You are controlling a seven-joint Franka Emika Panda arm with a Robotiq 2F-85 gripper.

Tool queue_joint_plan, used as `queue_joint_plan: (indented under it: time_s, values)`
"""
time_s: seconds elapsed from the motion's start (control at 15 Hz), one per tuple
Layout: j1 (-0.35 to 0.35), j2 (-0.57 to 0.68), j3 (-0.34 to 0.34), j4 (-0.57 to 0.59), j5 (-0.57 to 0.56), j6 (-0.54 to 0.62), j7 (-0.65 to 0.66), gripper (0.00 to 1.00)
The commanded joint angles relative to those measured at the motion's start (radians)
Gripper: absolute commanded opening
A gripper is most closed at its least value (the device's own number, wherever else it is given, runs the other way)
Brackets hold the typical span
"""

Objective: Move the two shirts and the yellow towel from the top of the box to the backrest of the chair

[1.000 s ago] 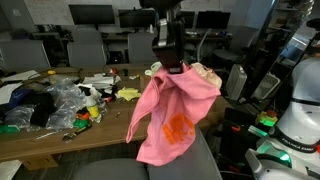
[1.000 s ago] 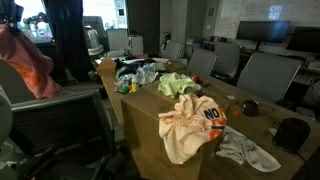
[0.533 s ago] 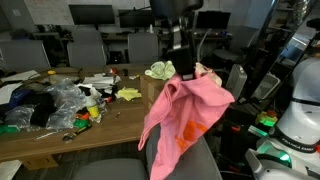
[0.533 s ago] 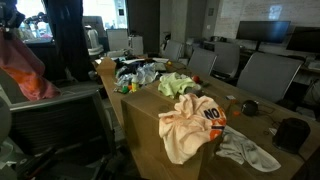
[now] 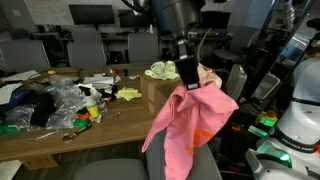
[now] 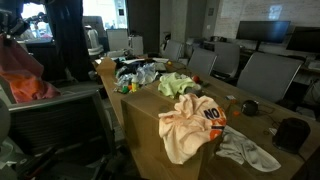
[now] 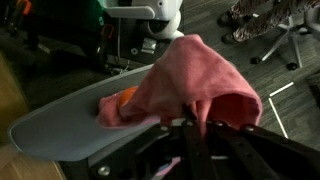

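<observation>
Right up close, in the wrist view, the tool [image 7: 197, 126] is shut tight on a pink shirt [image 7: 195, 80]. Its two fingers pinch a fold at the top of the cloth. The shirt has an orange patch [image 7: 124, 97] on it. It hangs down from the tool and drapes over the top edge of the grey chair backrest [image 7: 55, 135].

In an exterior view the tool [image 5: 187, 80] points down, and the pink shirt [image 5: 185, 130] falls from it in a long loose shape. The low end of the shirt reaches the chair backrest [image 5: 120, 170] at the bottom of the picture. From the side, in an exterior view, the pink shirt [image 6: 25, 75] shows at the left edge, well apart from the box.

A bit farther back is the brown box [image 5: 152, 92]. It stands at the end of a long wooden surface [image 5: 60, 140]. The yellow towel [image 5: 160, 70] lies in a bunch on top of the box. The cream shirt [image 6: 190, 122] is also on the box, and part of it hangs down over the side. A white cloth [image 6: 245, 150] lies just beside it.

Farther along the surface is a messy pile of things [image 5: 45, 105], with bags and small bright bits.

At the very back are grey office chairs [image 6: 262, 75] and dark screens [image 5: 90, 14].
</observation>
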Motion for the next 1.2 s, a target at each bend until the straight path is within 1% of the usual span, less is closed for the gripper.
queue_joint_plan:
  time_s: [0.0, 0.33, 0.93, 1.13]
  values:
    - [-0.008, -0.029, -0.012, -0.036, 0.071, 0.027, -0.086, 0.02]
    - [-0.002, -0.012, -0.01, -0.052, 0.134, 0.03, -0.163, 0.02]
    - [0.016, 0.046, 0.015, -0.053, 0.172, 0.017, -0.223, 0.02]
    - [0.013, 0.066, 0.015, -0.053, 0.204, 0.006, -0.239, 0.02]
